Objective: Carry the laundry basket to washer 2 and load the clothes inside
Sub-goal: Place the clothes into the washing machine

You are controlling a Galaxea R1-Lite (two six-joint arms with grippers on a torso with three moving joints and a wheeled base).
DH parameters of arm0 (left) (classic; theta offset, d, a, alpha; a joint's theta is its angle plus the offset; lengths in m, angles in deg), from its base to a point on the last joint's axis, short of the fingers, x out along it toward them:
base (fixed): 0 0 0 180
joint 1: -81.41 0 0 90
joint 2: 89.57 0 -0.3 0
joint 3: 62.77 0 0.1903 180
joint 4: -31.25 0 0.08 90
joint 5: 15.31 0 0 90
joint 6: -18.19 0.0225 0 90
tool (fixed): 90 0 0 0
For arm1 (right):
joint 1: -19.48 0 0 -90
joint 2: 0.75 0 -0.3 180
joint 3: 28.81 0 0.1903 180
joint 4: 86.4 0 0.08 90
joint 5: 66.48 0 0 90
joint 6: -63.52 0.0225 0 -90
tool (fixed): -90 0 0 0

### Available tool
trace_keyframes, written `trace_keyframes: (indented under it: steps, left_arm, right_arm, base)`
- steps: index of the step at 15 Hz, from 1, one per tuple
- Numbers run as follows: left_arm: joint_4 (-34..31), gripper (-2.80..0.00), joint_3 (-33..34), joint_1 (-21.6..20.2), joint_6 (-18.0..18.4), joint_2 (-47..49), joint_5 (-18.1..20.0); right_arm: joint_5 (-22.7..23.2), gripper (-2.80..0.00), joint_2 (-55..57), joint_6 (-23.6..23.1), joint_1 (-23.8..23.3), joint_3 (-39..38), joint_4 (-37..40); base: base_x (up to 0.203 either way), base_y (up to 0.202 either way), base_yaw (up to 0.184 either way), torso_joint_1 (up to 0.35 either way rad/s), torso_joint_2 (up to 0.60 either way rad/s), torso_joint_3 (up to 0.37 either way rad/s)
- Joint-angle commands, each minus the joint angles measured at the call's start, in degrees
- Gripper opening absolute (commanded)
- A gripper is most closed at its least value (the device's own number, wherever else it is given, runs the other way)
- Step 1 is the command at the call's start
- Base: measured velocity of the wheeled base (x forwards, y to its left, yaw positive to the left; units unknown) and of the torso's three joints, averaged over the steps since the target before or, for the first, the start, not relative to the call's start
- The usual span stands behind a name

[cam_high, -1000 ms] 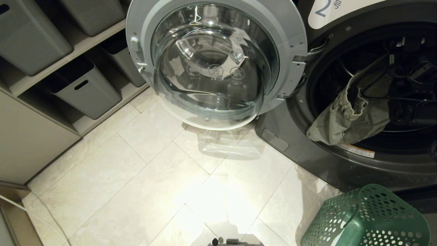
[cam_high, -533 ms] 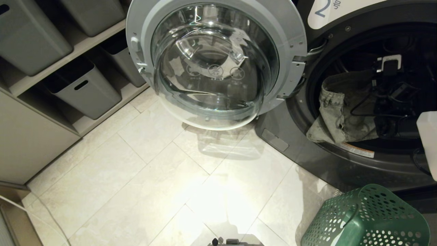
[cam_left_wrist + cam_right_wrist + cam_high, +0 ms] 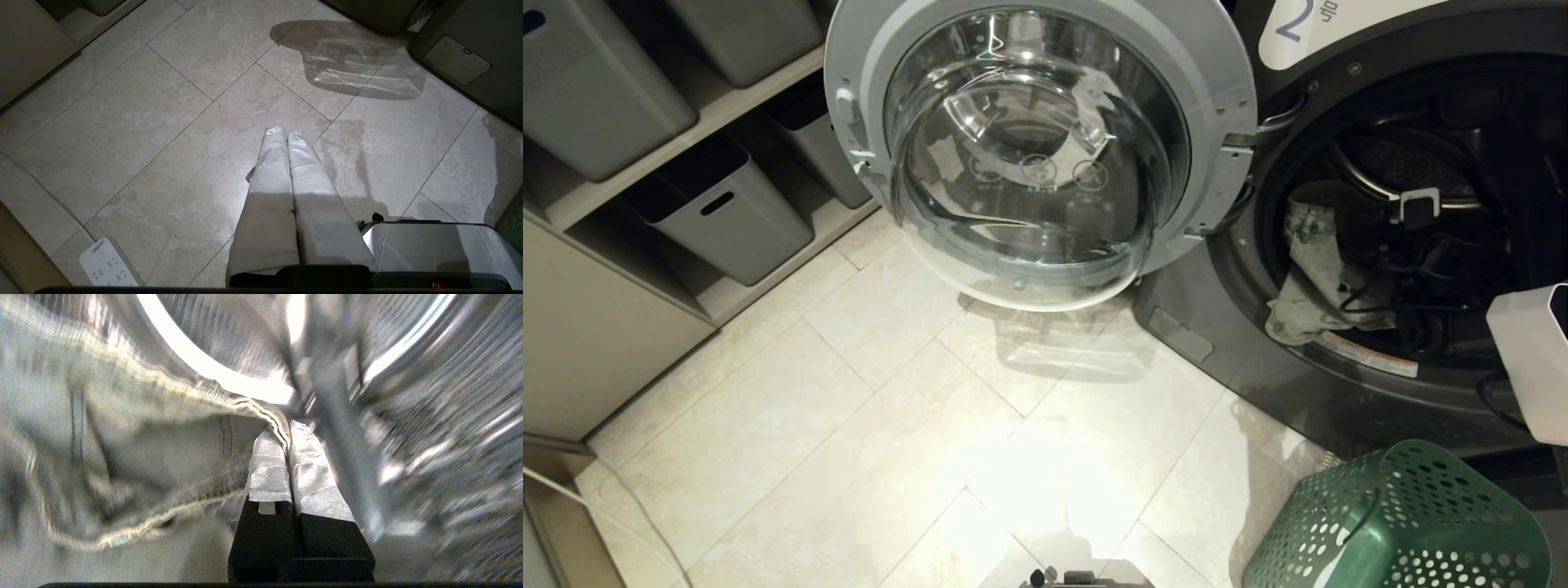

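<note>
My right pincer (image 3: 288,435) pinches the clothes (image 3: 1311,261) inside washer 2 (image 3: 1347,392); my left pincer (image 3: 284,132), pressed together, hangs above the floor (image 3: 163,122).

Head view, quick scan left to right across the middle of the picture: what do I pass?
Grey storage bins on the shelf → open glass door of washer 2 → the clothes hanging at the drum mouth → white arm housing at the right edge.
</note>
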Motion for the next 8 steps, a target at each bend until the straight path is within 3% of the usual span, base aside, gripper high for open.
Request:
trace_keyframes:
  steps: [1, 3, 5, 6, 7, 8]
  left_arm:
    - [0.0, -2.8, 0.1, 0.0, 0.0, 0.0, 0.0]
    - [0.0, -2.8, 0.1, 0.0, 0.0, 0.0, 0.0]
    - [0.0, -2.8, 0.1, 0.0, 0.0, 0.0, -0.1]
    - [0.0, -2.8, 0.1, 0.0, 0.0, 0.0, -0.1]
    - [0.0, -2.8, 0.1, 0.0, 0.0, 0.0, 0.0]
    - [0.0, -2.8, 0.1, 0.0, 0.0, 0.0, -0.1]
  right_arm:
    - [-0.2, -2.8, -0.7, 4.5, -0.4, -0.4, 8.8]
    - [-0.3, -2.8, -1.9, 10.2, -0.4, -0.1, 18.4]
    - [-1.2, -2.8, -3.5, 13.4, -0.4, -0.6, 21.2]
    - [-1.3, -2.4, -3.8, 13.5, -0.4, -0.2, 21.2]
    - [-1.2, 0.0, -4.8, 13.5, -0.4, -0.5, 21.3]
    - [-1.1, 0.0, -6.0, 13.8, -0.4, -0.8, 22.0]
  base:
    - [0.0, 0.0, 0.0, 0.0, 0.0, 0.0]
    - [0.0, 0.0, 0.0, 0.0, 0.0, 0.0]
    - [0.0, 0.0, 0.0, 0.0, 0.0, 0.0]
    - [0.0, 0.0, 0.0, 0.0, 0.0, 0.0]
    - [0.0, 0.0, 0.0, 0.0, 0.0, 0.0]
    - [0.0, 0.0, 0.0, 0.0, 0.0, 0.0]
